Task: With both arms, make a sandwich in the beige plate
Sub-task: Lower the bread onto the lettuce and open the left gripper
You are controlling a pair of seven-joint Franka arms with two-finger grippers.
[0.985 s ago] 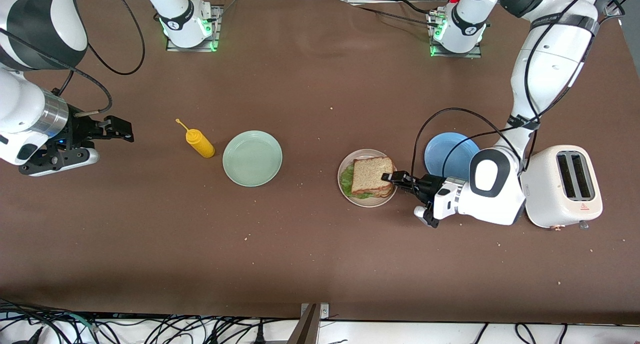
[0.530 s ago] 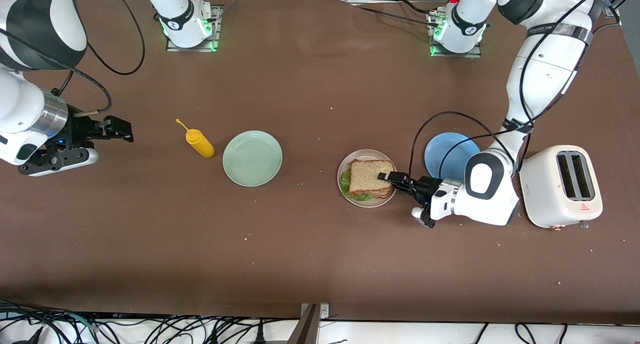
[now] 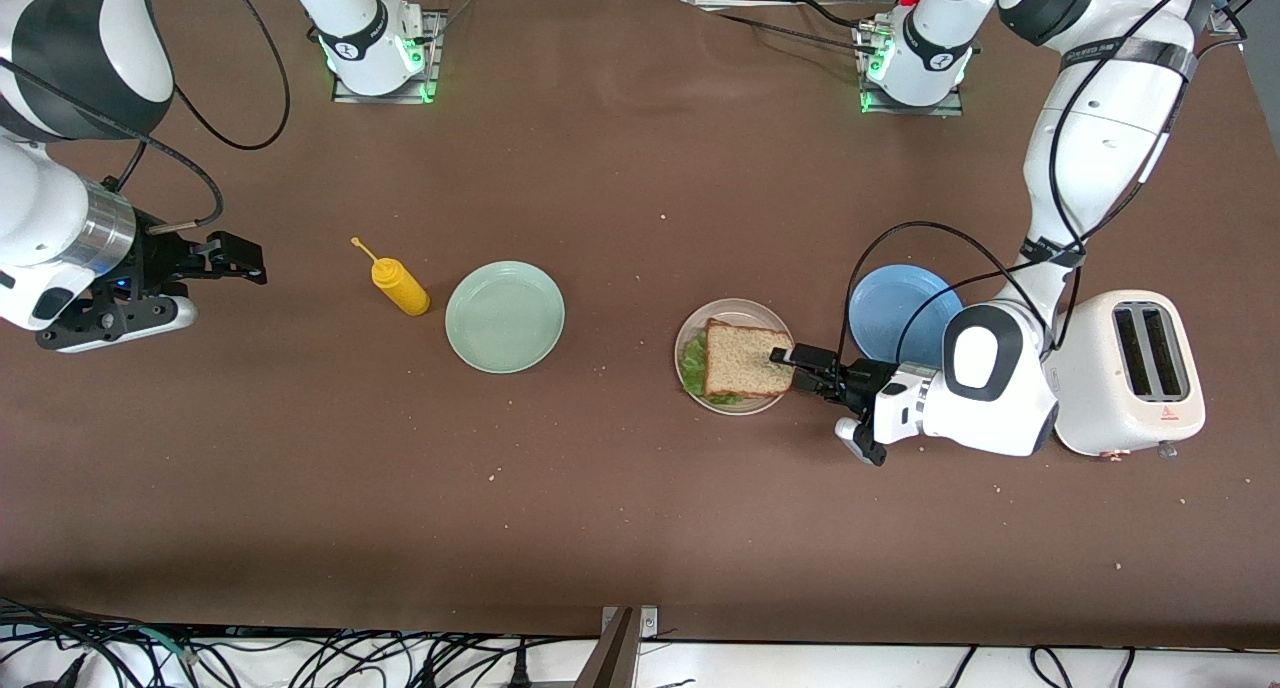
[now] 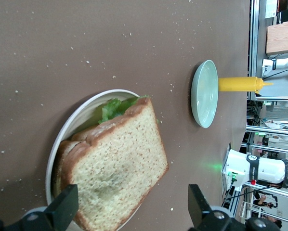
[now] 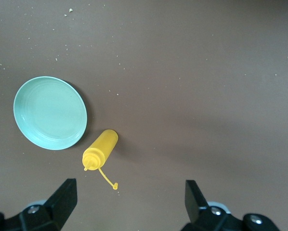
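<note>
The sandwich (image 3: 738,360) lies on the beige plate (image 3: 741,306): a brown bread slice on top, green lettuce (image 3: 692,364) poking out at the edge, another slice under it. My left gripper (image 3: 790,366) is open at the plate's rim on the toaster's side, with one fingertip over the top slice's edge. In the left wrist view the sandwich (image 4: 115,163) and the plate (image 4: 81,108) lie ahead of the left gripper (image 4: 132,211), whose jaws stand wide and grip nothing. My right gripper (image 3: 255,265) waits open over the table at the right arm's end.
A mint-green plate (image 3: 505,316) and a yellow squeeze bottle (image 3: 400,286) lie toward the right arm's end; both show under the right gripper (image 5: 129,202). A blue plate (image 3: 895,313) and a white toaster (image 3: 1125,368) stand close beside the left arm.
My left gripper has opened and let go of the top bread slice, which now lies flat on the lettuce. The gripper has drawn back slightly toward the toaster. The right arm has not moved.
</note>
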